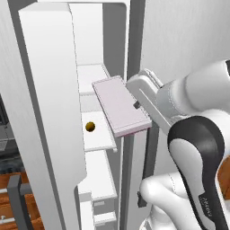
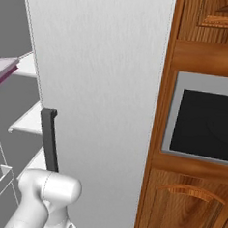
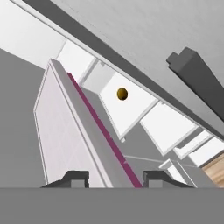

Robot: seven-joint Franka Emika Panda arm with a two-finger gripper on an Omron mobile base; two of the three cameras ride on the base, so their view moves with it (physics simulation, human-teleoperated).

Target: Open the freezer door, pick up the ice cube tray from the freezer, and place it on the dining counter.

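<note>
Left base view: the gripper grips the near edge of the ice cube tray, which juts flat out from the hand toward the freezer and hangs in the air above the shelves. Held level like this, it looks lifted clear and ready to be carried out to the dining counter. Below and beyond the hand a small orange-brown ball sits on a white shelf. The freezer door stands swung open past the tray, its white inner side showing

Right base view: only a corner of the tray shows, off to the far side of the plain grey door with its dark handle. Wooden cabinets and a built-in oven fill the room beyond

Hand view: the tray runs straight out from between the two fingertips, its pink underside edge to the right, so the jaws are narrowed onto it. The ball lies ahead on its shelf, apart from the tray
</note>
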